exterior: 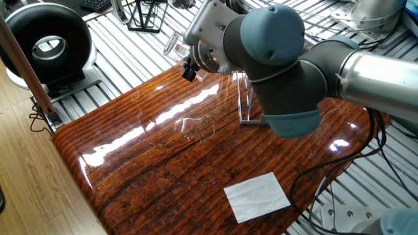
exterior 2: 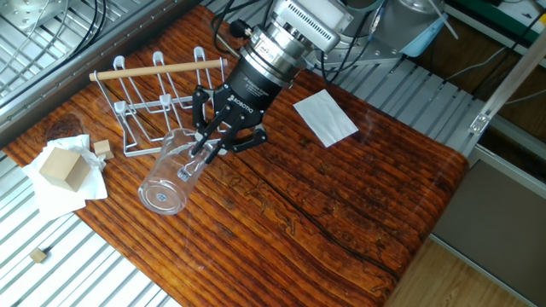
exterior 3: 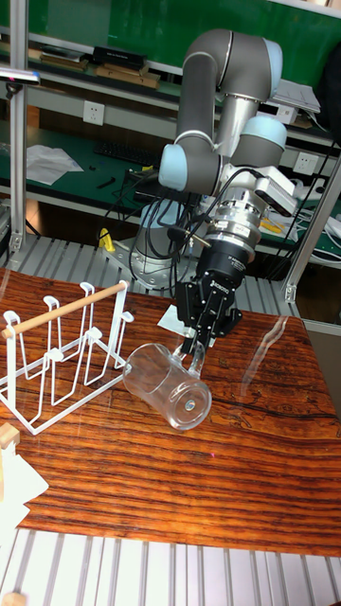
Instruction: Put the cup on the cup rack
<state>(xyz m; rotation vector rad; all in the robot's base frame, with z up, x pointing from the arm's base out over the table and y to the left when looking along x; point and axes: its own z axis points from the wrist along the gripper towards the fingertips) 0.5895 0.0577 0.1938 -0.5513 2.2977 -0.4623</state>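
Hand: the black two-finger hand (exterior 2: pixel 207 147) is clamped on the handle of the clear glass cup.
Cup: held tilted in the air above the glossy wooden surface (exterior 2: pixel 281 213), base outward.
Rack: the white wire rack with a wooden rod handle (exterior 2: pixel 156 101) stands just beside it.
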